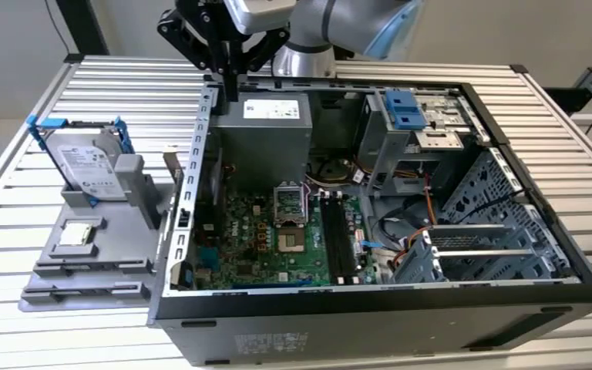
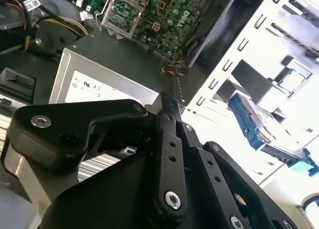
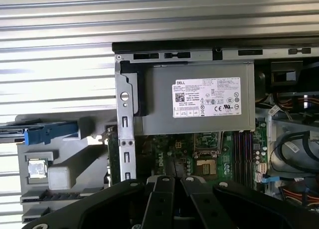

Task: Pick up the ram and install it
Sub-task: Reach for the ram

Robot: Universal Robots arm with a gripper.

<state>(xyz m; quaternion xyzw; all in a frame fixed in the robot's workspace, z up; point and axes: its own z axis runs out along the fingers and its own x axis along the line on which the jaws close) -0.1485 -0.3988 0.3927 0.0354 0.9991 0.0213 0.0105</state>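
My gripper [image 1: 231, 92] hangs over the back left corner of the open computer case [image 1: 378, 301], just above the grey power supply [image 1: 265, 116]. Its black fingers are pressed together with nothing between them, as both wrist views show [image 2: 167, 102] [image 3: 172, 181]. A dark strip lying in a long slot at the front of the grey holder looks like the ram [image 1: 170, 164] [image 3: 106, 133]. It sits lower than the gripper and to the exterior view's left of it. The long black sockets [image 1: 333, 239] lie on the green motherboard [image 1: 244, 231].
On the exterior view's left, a grey holder [image 1: 121, 254] carries a silver hard drive with blue rails [image 1: 85, 166] and a small square chip [image 1: 78, 233]. Cables, a drive cage with a blue latch [image 1: 406, 108] and perforated brackets crowd the case's right half. All stands on a slatted metal table [image 1: 28, 324].
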